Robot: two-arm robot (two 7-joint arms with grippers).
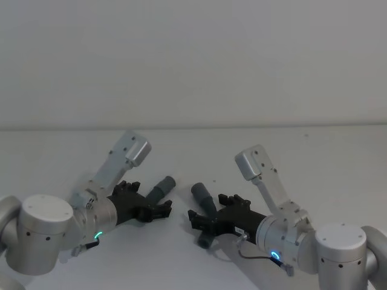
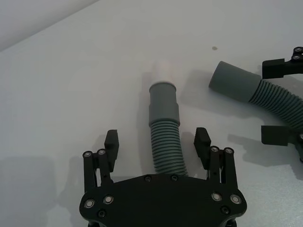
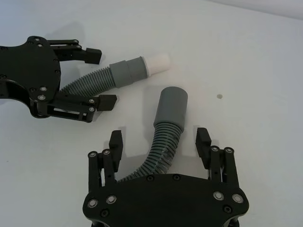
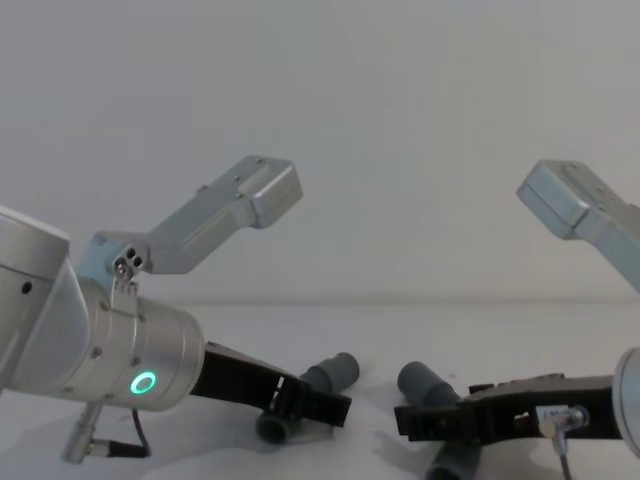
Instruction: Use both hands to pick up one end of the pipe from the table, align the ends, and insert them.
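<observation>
The left gripper (image 2: pixel 156 138) has its fingers spread, straddling the ribbed stretch of the white-tipped pipe piece (image 2: pixel 164 106) without clamping it. The right gripper (image 3: pixel 159 138) is likewise spread around the ribs of the socket pipe piece (image 3: pixel 171 106). Both pieces lie on the table (image 2: pixel 61 85), their ends near but apart and unaligned. Gripping behind the collars would likely leave both ends free for mating.

White-tipped pipe (image 2: pixel 164 127), socket pipe (image 2: pixel 236 81) on table (image 2: pixel 71 94), apart.
</observation>
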